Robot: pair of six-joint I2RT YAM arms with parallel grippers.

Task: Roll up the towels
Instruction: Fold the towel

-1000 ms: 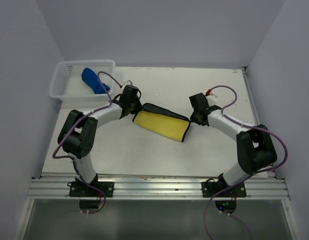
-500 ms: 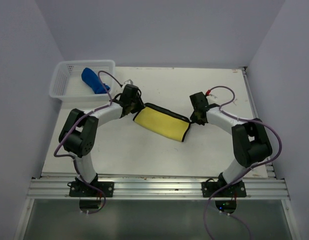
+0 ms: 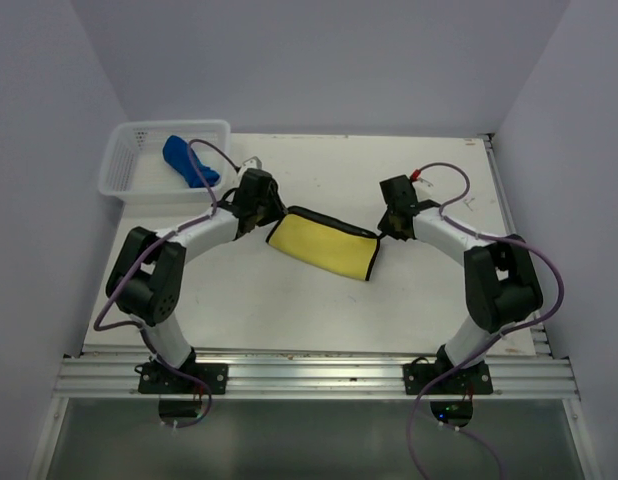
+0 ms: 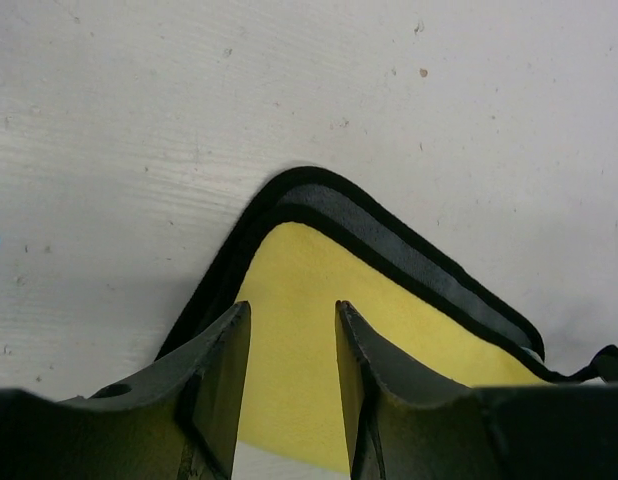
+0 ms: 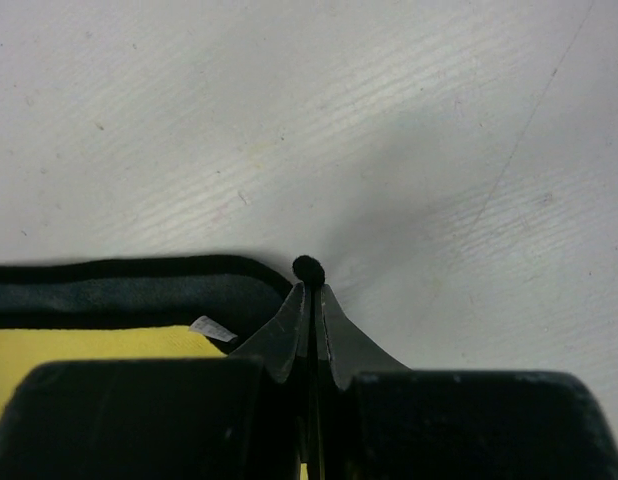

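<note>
Top external view: blue towel [image 3: 189,163] looks rolled up in the basket [image 3: 113,172], so that one's probably done. Yellow towel [image 3: 324,245] lies flat on the counter [image 3: 289,310], not rolled yet. Left hand [image 3: 272,222] hangs open over its left corner, and the right hand [image 3: 387,236] is closed, seemingly pinching the right corner.

Left arm [image 3: 204,232] and right arm [image 3: 444,236]: white links, black joints; purple cables [image 3: 449,165] loop off each; black wedge fingers [image 4: 221,372]; black base plates [image 3: 184,378].
</note>
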